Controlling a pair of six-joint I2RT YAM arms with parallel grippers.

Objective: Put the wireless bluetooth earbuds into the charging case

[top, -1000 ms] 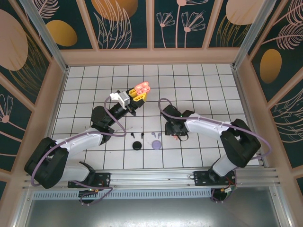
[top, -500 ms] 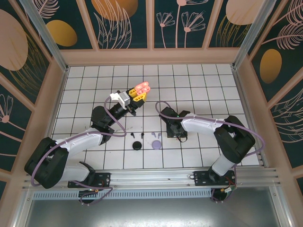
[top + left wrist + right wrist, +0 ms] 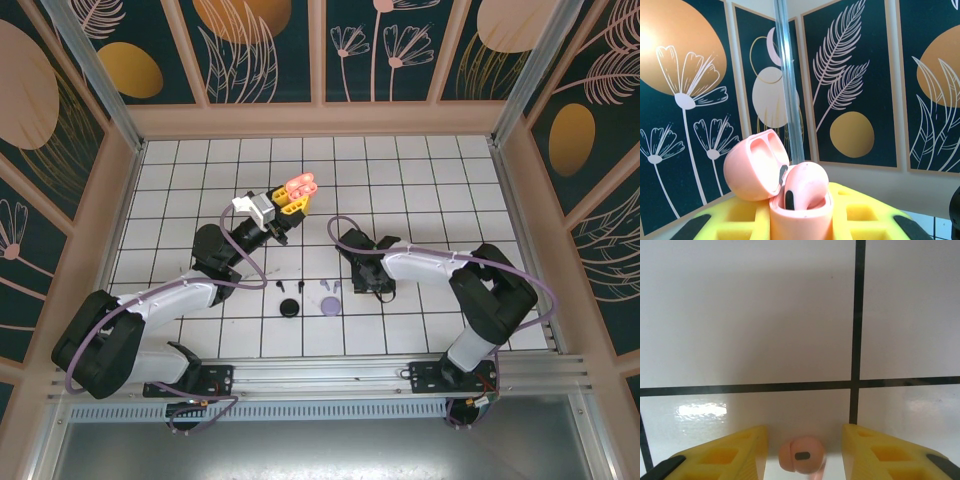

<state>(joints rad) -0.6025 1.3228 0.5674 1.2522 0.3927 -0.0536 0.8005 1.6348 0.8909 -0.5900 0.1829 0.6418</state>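
Observation:
My left gripper (image 3: 288, 205) is raised over the tiles, shut on the salmon-pink charging case (image 3: 299, 188). In the left wrist view the case (image 3: 801, 215) stands upright between the yellow fingers (image 3: 737, 220). Its lid (image 3: 752, 165) is tipped open to the left, and one pink earbud (image 3: 807, 184) sits inside. My right gripper (image 3: 371, 284) points down at the tiles. In the right wrist view a second pink earbud (image 3: 801, 455) lies on the tile between the yellow fingertips (image 3: 747, 447), with a gap on each side. The right gripper (image 3: 804, 434) is open.
On the tiles between the arms lie two black earbuds (image 3: 280, 288), a black case (image 3: 290, 307), lilac earbuds (image 3: 328, 287) and a lilac case (image 3: 330, 304). Wooden walls with dark panels close in the tiled floor (image 3: 440, 190).
The right arm has shifted slightly left and lower over the pink earbud, and its jaws have narrowed around it. The left arm and the case have not moved.

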